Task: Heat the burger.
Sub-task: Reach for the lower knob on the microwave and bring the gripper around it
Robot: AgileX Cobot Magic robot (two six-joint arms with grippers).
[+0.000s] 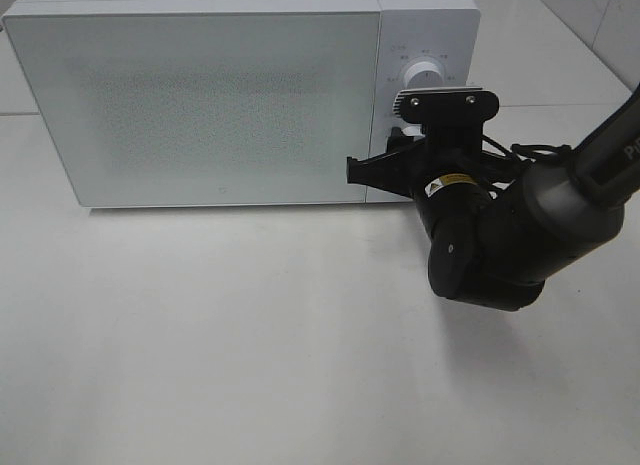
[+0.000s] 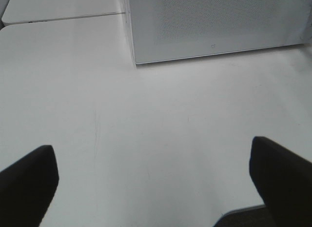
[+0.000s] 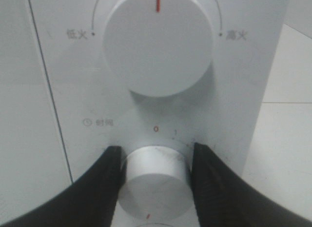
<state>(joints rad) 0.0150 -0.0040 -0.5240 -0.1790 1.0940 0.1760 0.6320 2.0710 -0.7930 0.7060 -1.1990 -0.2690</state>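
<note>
Pinch on the timer knob (image 3: 155, 183) of the microwave (image 1: 200, 95), whose door is shut.
I see my right arm (image 1: 520, 235) reaching in from the right, with the wrist bent toward the control panel at the right end of the microwave. The right gripper (image 3: 156, 156) presses both black fingers on the sides of this lower knob, under the larger power knob (image 3: 158, 44). My left gripper (image 2: 152, 151) hangs wide open above the white table (image 2: 146, 114), on the near side of the microwave. I cannot tell where the burger is; no view shows it.
</note>
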